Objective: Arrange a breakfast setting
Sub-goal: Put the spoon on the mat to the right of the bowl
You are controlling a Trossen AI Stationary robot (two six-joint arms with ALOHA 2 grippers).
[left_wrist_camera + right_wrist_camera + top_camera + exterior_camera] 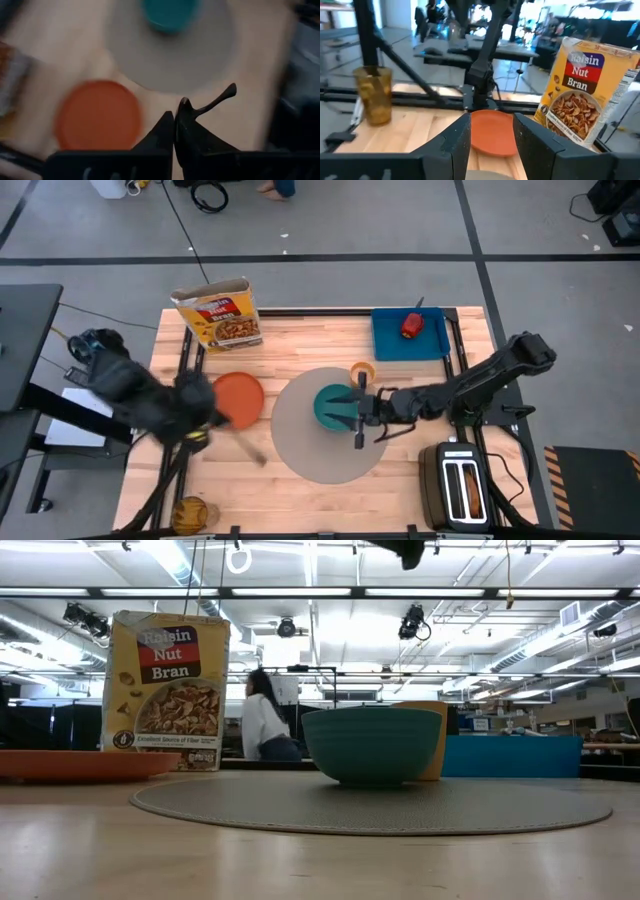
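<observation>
Right now the left gripper [215,420] hangs at centre-left of the high view, fingers pinched on the metal spoon [250,448], whose long axis slants down and to the right, toward the grey mat [300,450]. The orange plate [238,396] sits just above it, off the mat's left edge. The teal bowl [330,406] already stands on the mat in mid-frame, the orange cup [362,371] just beyond it. The right gripper [360,412] hovers at the bowl with its fingers spread (holding nothing). So the spoon's place lies rightward of the left claw, I'd judge. The red bell pepper [411,326] rests on the blue board [385,345], upper right.
</observation>
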